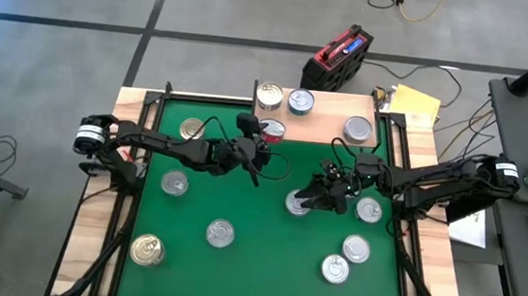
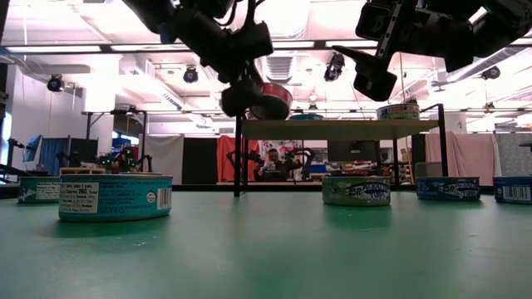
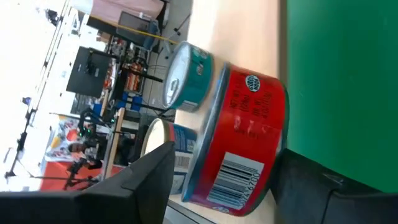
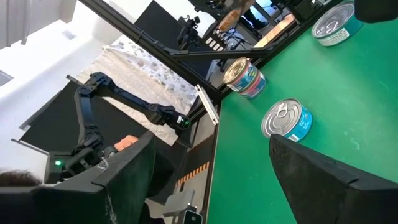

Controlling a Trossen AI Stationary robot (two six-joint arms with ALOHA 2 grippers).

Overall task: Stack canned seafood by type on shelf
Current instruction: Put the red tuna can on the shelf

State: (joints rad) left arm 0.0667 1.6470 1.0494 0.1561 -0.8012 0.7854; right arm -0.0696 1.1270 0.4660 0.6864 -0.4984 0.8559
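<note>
Shelf: 4 cans, red can between left gripper fingers (grip unclear). Right gripper: wide, above mat.

Red-labelled can on pale wood shelf, green mat

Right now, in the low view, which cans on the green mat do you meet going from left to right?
Half-hidden can at the left edge → big teal can → green-labelled can → blue can → can at the right edge.
</note>
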